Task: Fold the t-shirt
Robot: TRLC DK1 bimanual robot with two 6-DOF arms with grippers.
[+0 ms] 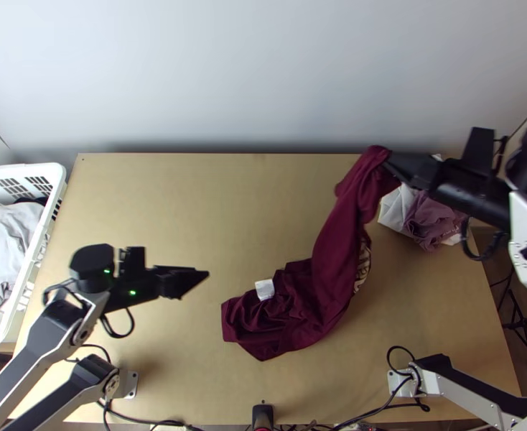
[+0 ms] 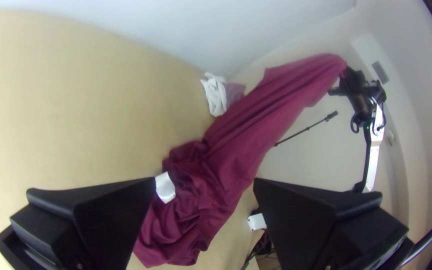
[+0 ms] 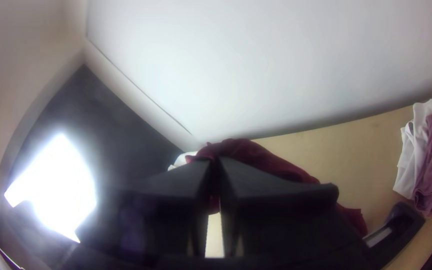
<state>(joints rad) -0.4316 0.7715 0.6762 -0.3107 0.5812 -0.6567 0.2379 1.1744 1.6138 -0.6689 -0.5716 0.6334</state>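
Observation:
My right gripper is shut on one end of the maroon t-shirt, held up at the table's back right. From there the shirt hangs down toward the middle, its lower part bunched on the table with a white label patch on it. In the right wrist view the right gripper has maroon cloth between its fingers. To the left of the shirt, apart from it, is my left gripper. In the left wrist view, the left gripper stands open, with the t-shirt lying beyond its fingers.
A white basket with light clothes stands at the far left. White and mauve clothes lie at the back right, close to the right arm. Bare table extends behind the left gripper. Cables run along the near edge.

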